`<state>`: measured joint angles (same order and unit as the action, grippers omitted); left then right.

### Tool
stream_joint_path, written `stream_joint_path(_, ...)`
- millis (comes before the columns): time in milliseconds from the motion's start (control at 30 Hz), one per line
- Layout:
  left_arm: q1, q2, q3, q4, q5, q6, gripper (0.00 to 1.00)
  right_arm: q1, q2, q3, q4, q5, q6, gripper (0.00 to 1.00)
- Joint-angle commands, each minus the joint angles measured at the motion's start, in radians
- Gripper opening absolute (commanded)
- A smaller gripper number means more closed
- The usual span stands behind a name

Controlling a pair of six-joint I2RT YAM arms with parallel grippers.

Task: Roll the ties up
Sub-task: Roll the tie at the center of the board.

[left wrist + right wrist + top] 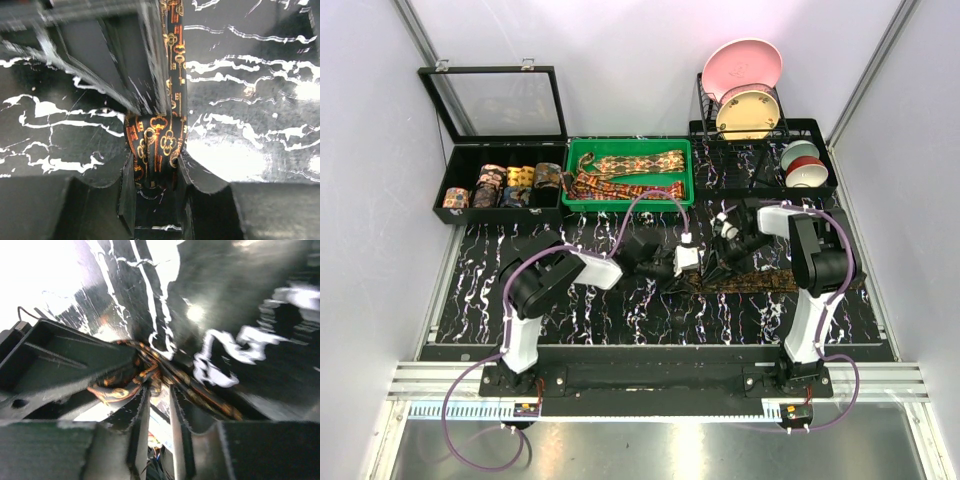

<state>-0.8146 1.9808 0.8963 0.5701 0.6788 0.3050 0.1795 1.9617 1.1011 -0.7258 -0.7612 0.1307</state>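
Observation:
A dark tie (770, 283) with a gold and orange key pattern lies along the marbled table from the middle toward the right. Its near end is folded into a small loop (155, 140), and my left gripper (155, 156) (672, 268) is shut on that loop. The strap (173, 75) runs away from the jaws. My right gripper (159, 390) (720, 262) hovers over the same end, close to the left one. Its jaws stand a narrow gap apart with nothing between them, the tips at the bunched cloth (125, 385). More ties (630, 165) lie loose in the green tray (620, 206).
A black lidded box (455, 160) at the back left holds several rolled ties (505, 185). At the back right stands a black rack (760, 150) with plates (742, 65) and bowls (802, 165). Purple cables (650, 200) arc over the left arm.

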Motion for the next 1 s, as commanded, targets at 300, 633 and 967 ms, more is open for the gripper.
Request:
stream_joint_path(300, -0.018, 0.044, 0.262, -0.783, -0.266, 0.255, 0.06, -0.089, -0.058, 0.008, 0.017, -0.191, -0.063, 0.48)
stream_joint_path(633, -0.044, 0.081, 0.363, -0.993, -0.314, 0.295, 0.08, -0.028, -0.041, -0.023, 0.164, -0.239, 0.007, 0.47)
stream_joint_path(967, -0.041, 0.082, 0.383, -1.017, -0.274, 0.299, 0.15, 0.002, 0.003, -0.006, 0.167, -0.121, 0.007, 0.0)
